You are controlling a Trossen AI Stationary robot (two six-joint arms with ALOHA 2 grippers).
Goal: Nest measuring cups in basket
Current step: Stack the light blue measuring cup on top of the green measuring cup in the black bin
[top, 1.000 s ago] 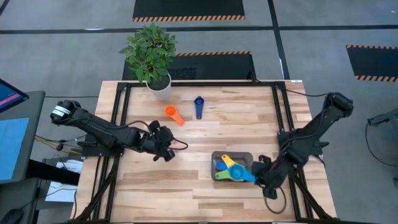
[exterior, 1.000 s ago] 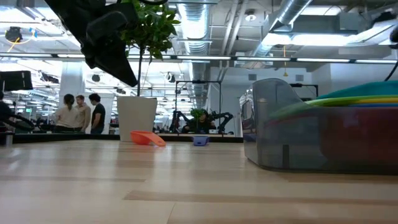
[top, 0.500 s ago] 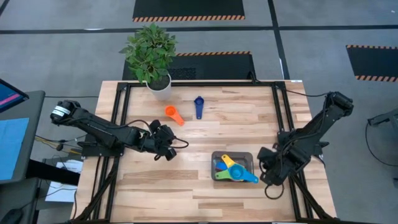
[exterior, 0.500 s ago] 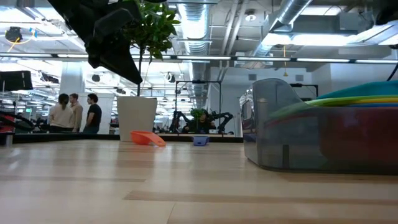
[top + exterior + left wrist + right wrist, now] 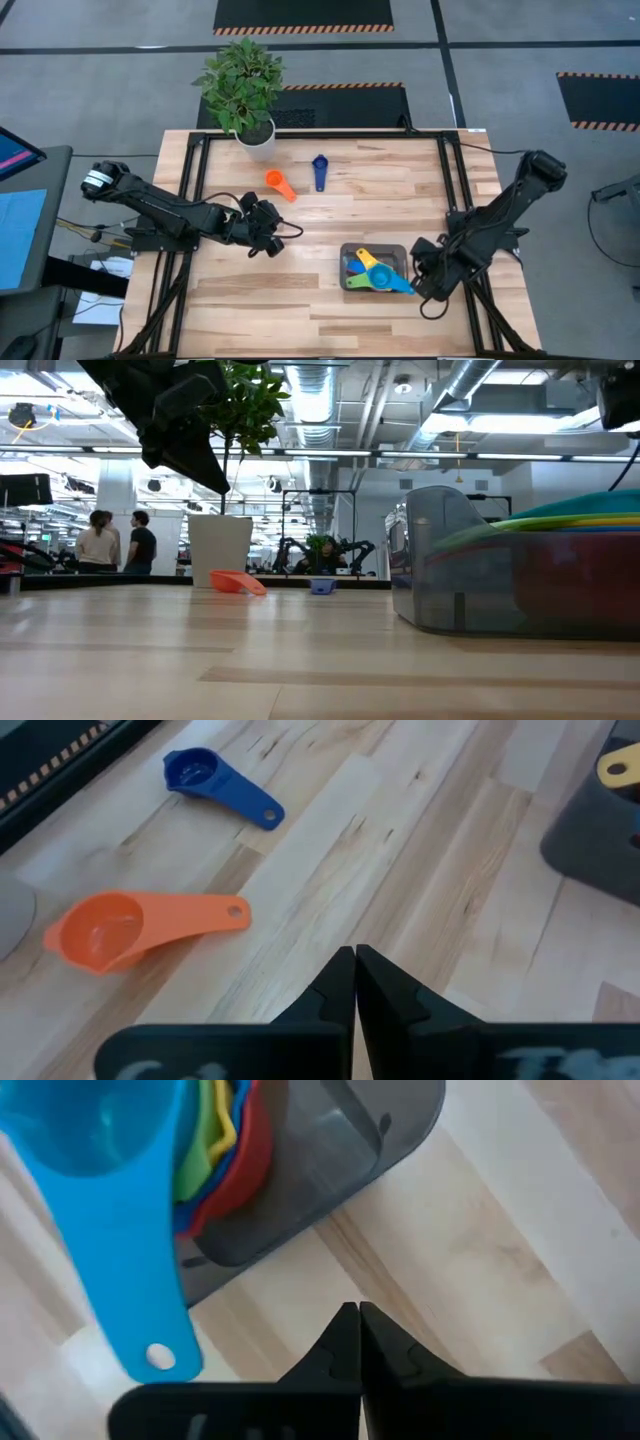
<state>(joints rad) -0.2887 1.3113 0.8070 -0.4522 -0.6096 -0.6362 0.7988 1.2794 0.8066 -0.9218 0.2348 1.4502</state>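
The dark grey basket (image 5: 390, 252) stands right of centre near the table's front edge and holds several nested measuring cups, the light blue cup (image 5: 110, 1200) on top. That cup's handle (image 5: 150, 1330) sticks out over the basket's rim. The orange cup (image 5: 280, 184) and the dark blue cup (image 5: 320, 170) lie on the table toward its far edge. My right gripper (image 5: 420, 285) hangs shut over bare wood just off the basket's near right corner and touches nothing. My left gripper (image 5: 272, 235) hovers shut left of centre, nearer than the orange cup (image 5: 130, 925).
A white pot with a green plant (image 5: 250, 120) stands at the table's far edge, left of centre. Bare wood lies between the two loose cups and the basket (image 5: 600, 830). People stand in the room far behind the table (image 5: 115, 545).
My right gripper first drew a little away from the basket toward the table's right edge. It then came back down beside the basket's near right corner, its wrist rolling. The light blue cup has stayed in the basket. My left arm has kept still.
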